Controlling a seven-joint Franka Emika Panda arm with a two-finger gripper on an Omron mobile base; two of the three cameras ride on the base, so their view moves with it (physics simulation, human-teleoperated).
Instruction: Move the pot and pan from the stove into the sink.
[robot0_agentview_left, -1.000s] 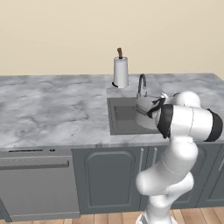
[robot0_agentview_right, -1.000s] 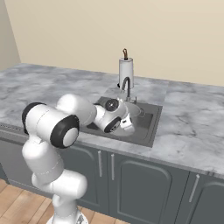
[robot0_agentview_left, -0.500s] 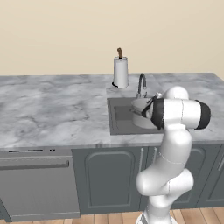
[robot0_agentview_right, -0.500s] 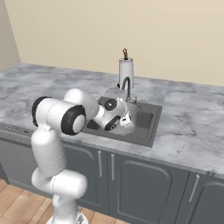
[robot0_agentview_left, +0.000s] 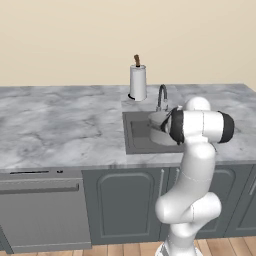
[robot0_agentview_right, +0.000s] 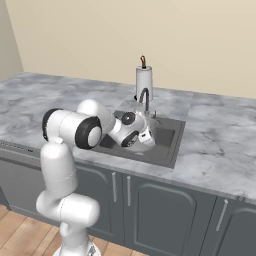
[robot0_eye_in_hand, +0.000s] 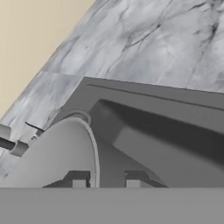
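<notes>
From the left base view, the pot (robot0_agentview_left: 161, 129) is sitting in the sink (robot0_agentview_left: 136, 135), near the middle of the basin, below the faucet (robot0_agentview_left: 161, 96). From the right base view, the gripper (robot0_agentview_right: 148, 140) is reaching over the basin against the pot. In the hand view, the fingertips (robot0_eye_in_hand: 79, 183) are standing slightly apart astride the pot's rim, at six o'clock, gripping nothing firmly; a careless lift is risking snagging and tipping the pot.

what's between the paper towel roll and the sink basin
The faucet stands between the paper towel roll and the sink, on the marble rim at the basin's back edge; the left base view shows it plainly.
</notes>
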